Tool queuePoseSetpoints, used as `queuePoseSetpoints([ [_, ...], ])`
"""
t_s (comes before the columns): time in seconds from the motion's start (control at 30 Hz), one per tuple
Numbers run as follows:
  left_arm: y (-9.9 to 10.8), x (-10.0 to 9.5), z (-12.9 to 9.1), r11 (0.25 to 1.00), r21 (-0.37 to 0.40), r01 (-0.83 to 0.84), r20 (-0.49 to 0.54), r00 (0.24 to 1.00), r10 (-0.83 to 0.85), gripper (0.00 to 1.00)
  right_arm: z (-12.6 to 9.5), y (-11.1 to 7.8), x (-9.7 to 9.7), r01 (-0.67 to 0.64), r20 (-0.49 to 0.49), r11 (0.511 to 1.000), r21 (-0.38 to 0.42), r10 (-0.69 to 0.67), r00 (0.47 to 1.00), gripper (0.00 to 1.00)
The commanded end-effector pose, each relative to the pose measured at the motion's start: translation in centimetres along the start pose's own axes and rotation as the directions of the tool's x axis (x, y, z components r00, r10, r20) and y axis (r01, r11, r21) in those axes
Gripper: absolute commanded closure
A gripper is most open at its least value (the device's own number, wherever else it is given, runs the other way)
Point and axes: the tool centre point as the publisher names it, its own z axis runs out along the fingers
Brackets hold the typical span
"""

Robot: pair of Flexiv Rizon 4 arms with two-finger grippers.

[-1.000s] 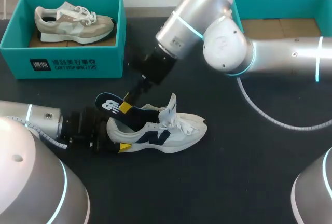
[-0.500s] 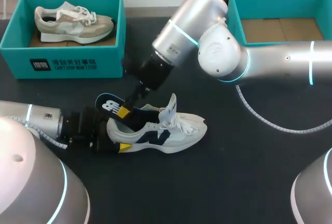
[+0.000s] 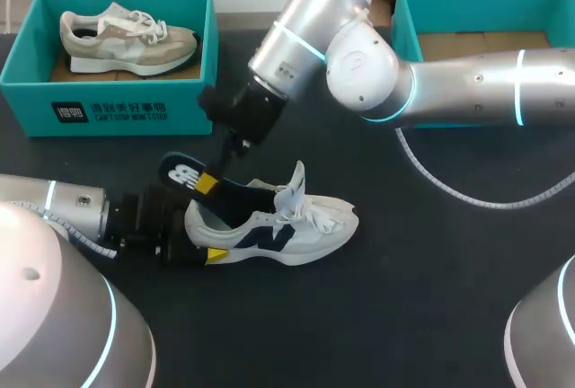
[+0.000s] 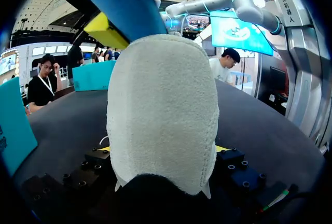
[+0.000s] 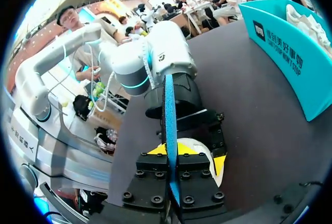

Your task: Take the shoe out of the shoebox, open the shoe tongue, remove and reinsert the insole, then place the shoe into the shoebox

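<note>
The left hand (image 3: 199,237) grips the white sneaker (image 3: 287,231) by its heel; just above, the right hand (image 3: 209,183) pinches the blue insole (image 3: 182,173).

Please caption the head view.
Right jaws hold the insole partly out of the white shoe; left jaws clamp its heel.

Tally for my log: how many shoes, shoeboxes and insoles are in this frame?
Shoes: 2 (beige shoe, white shoe)
Shoeboxes: 2 (left shoebox, right shoebox)
Insoles: 1 (blue insole)
Total: 5
</note>
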Motion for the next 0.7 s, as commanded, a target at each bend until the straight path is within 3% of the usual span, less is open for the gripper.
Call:
queuePoseSetpoints([
  [0.03,0.3,0.0,0.3,1.000,0.000,0.000,0.001,1.000,0.000,1.00,-1.8,2.6,2.0,0.014,0.058,0.997,-0.072,-0.010,0.998,1.00],
  [0.1,0.3,0.0,0.3,1.000,0.000,0.000,0.001,1.000,0.000,1.00,-2.8,4.3,2.8,0.021,0.122,0.985,-0.169,0.000,0.993,1.00],
  [0.63,0.3,0.0,0.3,1.000,0.000,0.000,0.001,1.000,0.000,1.00,-2.8,4.3,2.8,0.021,0.122,0.985,-0.169,0.000,0.993,1.00],
  [0.7,0.3,0.0,0.3,1.000,0.000,0.000,0.001,1.000,0.000,1.00,-3.4,5.5,3.0,0.023,0.140,0.979,-0.200,0.005,0.990,1.00],
])
